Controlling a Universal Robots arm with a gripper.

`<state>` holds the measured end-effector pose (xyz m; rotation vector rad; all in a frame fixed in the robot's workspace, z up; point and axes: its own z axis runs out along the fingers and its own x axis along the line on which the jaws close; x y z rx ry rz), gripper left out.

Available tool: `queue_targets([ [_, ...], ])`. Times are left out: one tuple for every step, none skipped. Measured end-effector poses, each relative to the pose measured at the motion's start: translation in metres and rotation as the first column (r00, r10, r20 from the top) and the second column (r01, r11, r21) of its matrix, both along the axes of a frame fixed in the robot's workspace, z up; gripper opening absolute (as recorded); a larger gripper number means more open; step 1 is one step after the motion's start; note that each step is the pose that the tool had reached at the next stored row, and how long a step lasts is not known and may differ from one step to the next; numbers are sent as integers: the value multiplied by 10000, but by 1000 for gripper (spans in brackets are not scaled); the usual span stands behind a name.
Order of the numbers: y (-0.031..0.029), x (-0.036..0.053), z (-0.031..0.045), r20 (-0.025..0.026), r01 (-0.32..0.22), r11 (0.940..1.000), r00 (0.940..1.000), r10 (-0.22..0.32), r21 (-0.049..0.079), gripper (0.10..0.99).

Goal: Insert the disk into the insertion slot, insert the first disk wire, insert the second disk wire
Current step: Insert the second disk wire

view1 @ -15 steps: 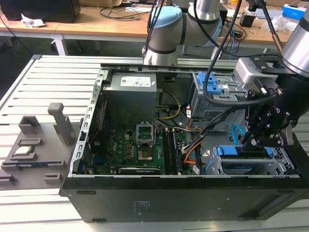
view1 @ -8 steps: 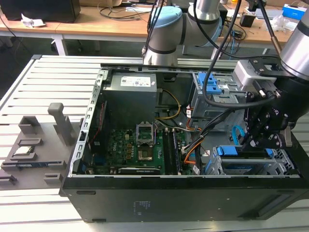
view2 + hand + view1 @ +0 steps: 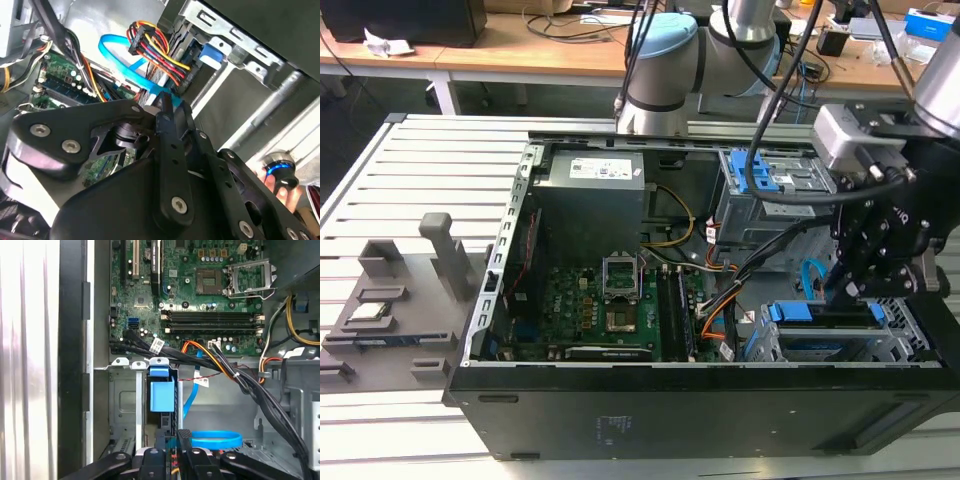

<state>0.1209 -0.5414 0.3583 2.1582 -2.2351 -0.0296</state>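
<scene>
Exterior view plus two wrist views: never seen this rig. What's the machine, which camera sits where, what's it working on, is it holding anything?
The machine is a single robot arm with grey tubes and pale blue joint caps, carrying a black gripper. The exterior view comes from a camera off the arm, looking down into an open desktop computer case lying on a slatted metal table. The two wrist views come from cameras riding on the arm, so the black gripper linkage appears in both.

Inside the case are the green motherboard and bundles of cables. The gripper is down at the low grey drive cage on the exterior view's right, where the blue carrier of the disk sits. In the second wrist view, the fingers reach toward a light blue flat cable. Whether they grip anything is unclear.
</scene>
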Motion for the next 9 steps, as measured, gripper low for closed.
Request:
queue_targets([
  [2, 0, 69, 0, 0, 10000, 10000, 0, -1, 235],
  [3, 0, 127, 0, 0, 10000, 10000, 0, 0, 224],
  [5, 0, 205, 0, 0, 10000, 10000, 0, -1, 106],
  [5, 0, 224, 0, 0, 10000, 10000, 0, 3, 106],
  [5, 0, 227, 0, 0, 10000, 10000, 0, 9, 106],
  [5, 0, 227, 0, 0, 10000, 10000, 0, 21, 106],
  [5, 0, 228, 0, -1, 10000, 10000, 1, 22, 106],
  [5, 0, 228, 0, 0, 10000, 10000, 0, 22, 106],
  [5, 0, 229, 0, 0, 10000, 10000, 0, 22, 106],
])
